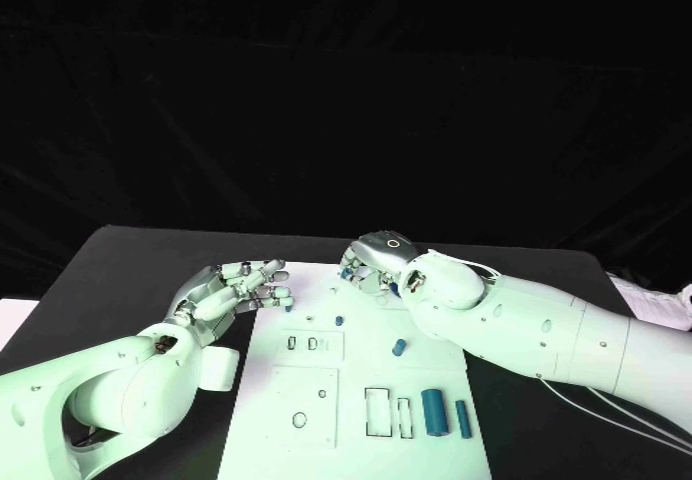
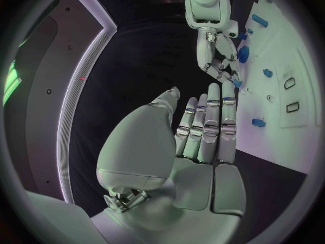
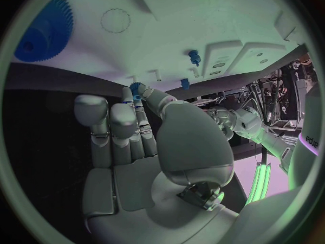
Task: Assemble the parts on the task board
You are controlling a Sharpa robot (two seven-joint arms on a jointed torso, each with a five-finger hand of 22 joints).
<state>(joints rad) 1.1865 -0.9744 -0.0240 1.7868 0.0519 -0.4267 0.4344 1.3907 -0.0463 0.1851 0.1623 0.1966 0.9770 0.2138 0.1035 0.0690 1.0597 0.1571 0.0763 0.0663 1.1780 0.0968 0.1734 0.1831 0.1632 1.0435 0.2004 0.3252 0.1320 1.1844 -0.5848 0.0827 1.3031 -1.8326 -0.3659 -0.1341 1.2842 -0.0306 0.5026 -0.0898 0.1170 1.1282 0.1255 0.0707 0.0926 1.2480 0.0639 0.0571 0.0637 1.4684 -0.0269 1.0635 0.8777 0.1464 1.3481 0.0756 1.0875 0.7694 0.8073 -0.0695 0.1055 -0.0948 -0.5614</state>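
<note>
A small blue part is pinched by the right hand over the task board; the left hand is spread, nothing held

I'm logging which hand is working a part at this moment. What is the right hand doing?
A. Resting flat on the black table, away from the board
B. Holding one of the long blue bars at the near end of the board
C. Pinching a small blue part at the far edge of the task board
C: the right wrist view shows the right hand with a small blue part at its fingertips beside the task board; the long blue bars lie untouched.
</note>
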